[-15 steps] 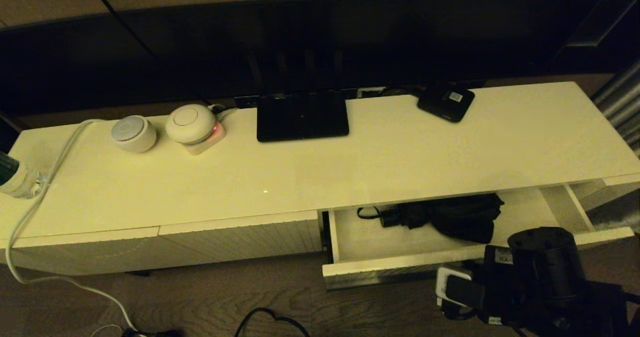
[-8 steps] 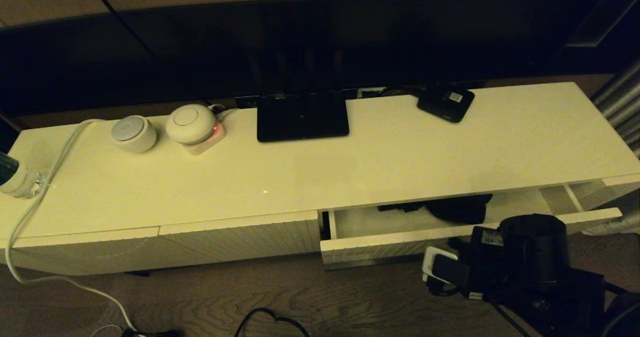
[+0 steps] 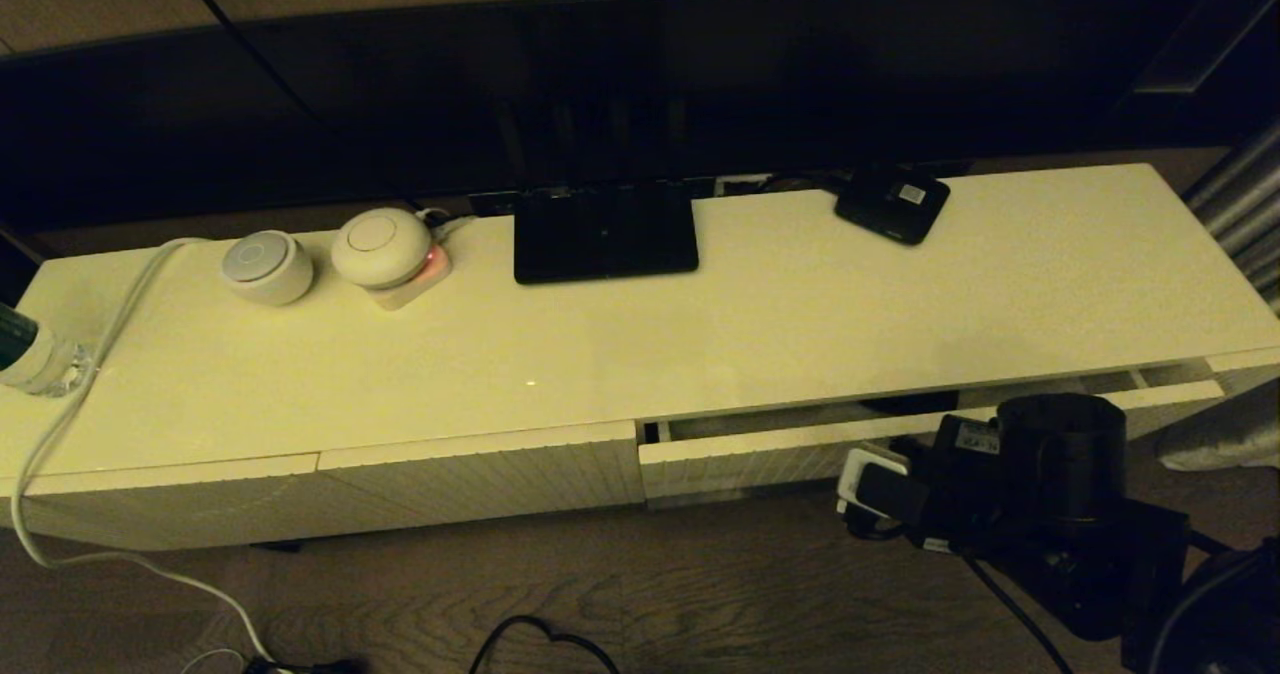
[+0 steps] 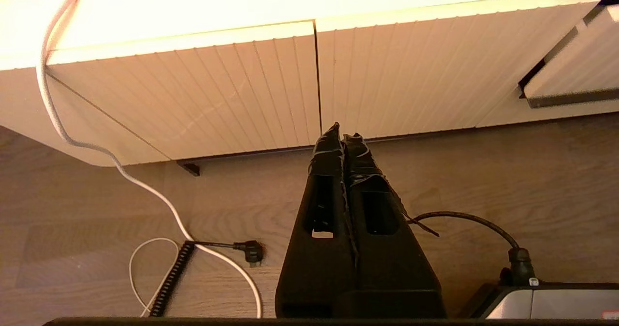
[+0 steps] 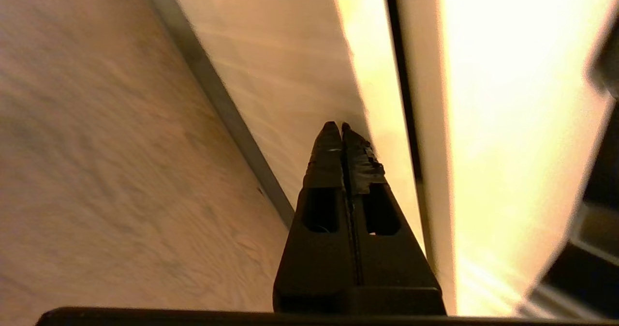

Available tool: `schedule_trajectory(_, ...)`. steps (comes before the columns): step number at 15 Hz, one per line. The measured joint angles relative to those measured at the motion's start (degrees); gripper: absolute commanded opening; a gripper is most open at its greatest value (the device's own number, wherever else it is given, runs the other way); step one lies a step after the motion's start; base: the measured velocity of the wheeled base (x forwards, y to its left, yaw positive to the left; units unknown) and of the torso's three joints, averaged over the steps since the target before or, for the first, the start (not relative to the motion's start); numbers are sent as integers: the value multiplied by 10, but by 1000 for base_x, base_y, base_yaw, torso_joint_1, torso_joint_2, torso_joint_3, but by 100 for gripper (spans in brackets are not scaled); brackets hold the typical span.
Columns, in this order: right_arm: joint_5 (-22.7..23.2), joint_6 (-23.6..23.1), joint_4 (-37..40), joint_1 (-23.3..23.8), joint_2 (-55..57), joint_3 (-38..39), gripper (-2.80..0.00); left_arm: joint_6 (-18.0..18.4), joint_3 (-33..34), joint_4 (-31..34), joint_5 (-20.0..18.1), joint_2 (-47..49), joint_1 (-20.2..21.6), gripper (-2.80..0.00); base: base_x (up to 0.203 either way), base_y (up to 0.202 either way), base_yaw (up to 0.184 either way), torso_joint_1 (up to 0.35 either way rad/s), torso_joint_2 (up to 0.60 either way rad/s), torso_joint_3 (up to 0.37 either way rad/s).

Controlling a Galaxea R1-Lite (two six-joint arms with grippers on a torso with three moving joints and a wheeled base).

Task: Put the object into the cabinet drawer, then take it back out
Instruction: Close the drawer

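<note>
Head view: the drawer (image 3: pixel 740 451) stands nearly shut, pushed in from half open a moment ago; of the umbrella (image 3: pixel 905 403) only a dark sliver shows in the remaining gap, just behind the right arm at the drawer front. Right wrist view: the right gripper (image 5: pixel 338 128), fingers pressed together, meets the ribbed front. Left wrist view: the left gripper (image 4: pixel 342 132), likewise closed and empty, hangs above the floor (image 4: pixel 96 205).

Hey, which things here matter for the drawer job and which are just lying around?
Job:
- cabinet drawer, nearly closed
- black umbrella, barely visible inside
- right gripper, at drawer front

Lying about:
- two round white devices
- black box
- white cable
- left gripper, parked
</note>
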State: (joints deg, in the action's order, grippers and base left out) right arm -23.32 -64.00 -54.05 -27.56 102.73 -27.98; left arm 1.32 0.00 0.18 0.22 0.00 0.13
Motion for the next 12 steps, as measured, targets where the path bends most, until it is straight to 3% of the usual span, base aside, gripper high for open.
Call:
schedule_trajectory(8,2,-13,5,21,-1,-38,-280,0,0,0,0,0,0,-280,0,0,0,0,0,0)
schedule_trajectory(12,1,-14,10,16,-34,-3,-280,0,0,0,0,0,0,-280,0,0,0,0,0,0)
